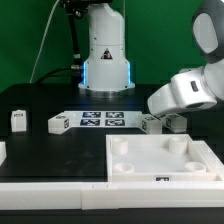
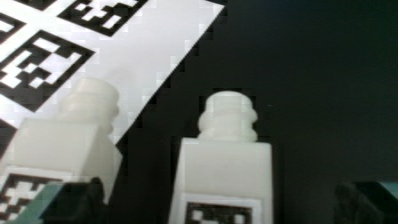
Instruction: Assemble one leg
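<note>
In the wrist view a white leg (image 2: 224,160) with a knobbed tip and a tag on its face lies on the black table between my fingers. My gripper (image 2: 222,206) is open and straddles it, with a gap on each side and the dark fingertips (image 2: 68,205) low at either side. A second leg (image 2: 63,150) lies next to it, by the marker board (image 2: 89,40). In the exterior view my gripper (image 1: 155,120) is down at the table, at the exterior view's right end of the marker board (image 1: 100,120), over a leg (image 1: 148,125).
Two more legs (image 1: 18,120) (image 1: 58,124) lie toward the exterior view's left. The large white square panel (image 1: 140,165) with round corner sockets lies in front. Another white part (image 1: 2,150) shows at the left edge. The robot base (image 1: 105,60) stands behind.
</note>
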You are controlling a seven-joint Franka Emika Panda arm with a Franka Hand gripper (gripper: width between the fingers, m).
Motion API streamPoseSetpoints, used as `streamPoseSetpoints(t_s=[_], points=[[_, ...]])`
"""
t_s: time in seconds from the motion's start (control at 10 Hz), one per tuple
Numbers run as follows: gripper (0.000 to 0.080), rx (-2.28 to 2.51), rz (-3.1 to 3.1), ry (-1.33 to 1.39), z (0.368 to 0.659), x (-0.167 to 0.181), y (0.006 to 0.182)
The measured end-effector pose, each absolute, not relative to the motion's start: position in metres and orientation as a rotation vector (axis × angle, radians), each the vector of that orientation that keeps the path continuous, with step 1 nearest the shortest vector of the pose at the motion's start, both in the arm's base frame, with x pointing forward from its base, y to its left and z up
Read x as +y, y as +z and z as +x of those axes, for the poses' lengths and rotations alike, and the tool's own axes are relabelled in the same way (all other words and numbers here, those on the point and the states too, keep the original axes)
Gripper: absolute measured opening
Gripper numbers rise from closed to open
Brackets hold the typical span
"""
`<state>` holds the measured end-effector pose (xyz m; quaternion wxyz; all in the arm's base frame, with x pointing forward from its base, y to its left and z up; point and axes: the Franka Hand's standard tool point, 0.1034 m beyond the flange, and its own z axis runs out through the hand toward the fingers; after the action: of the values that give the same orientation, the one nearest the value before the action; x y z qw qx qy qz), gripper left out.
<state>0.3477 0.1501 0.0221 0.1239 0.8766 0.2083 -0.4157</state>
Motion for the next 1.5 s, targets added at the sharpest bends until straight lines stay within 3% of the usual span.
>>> streamPoseSetpoints(t_s=[1.1,1.2,1.3,1.4,1.5], points=[[0.0649,0.608,2.523,-1.275,0.339,0.147,0.007],[0.0623,0.617,2.523,-1.278,0.339,0.146,0.007],[0.0457,0.621,2.524,-1.28,0.339,0.145,0.007],[0.0457,0.622,2.523,-1.281,0.339,0.145,0.006],[0.03,0.622,2.523,-1.281,0.339,0.145,0.006]])
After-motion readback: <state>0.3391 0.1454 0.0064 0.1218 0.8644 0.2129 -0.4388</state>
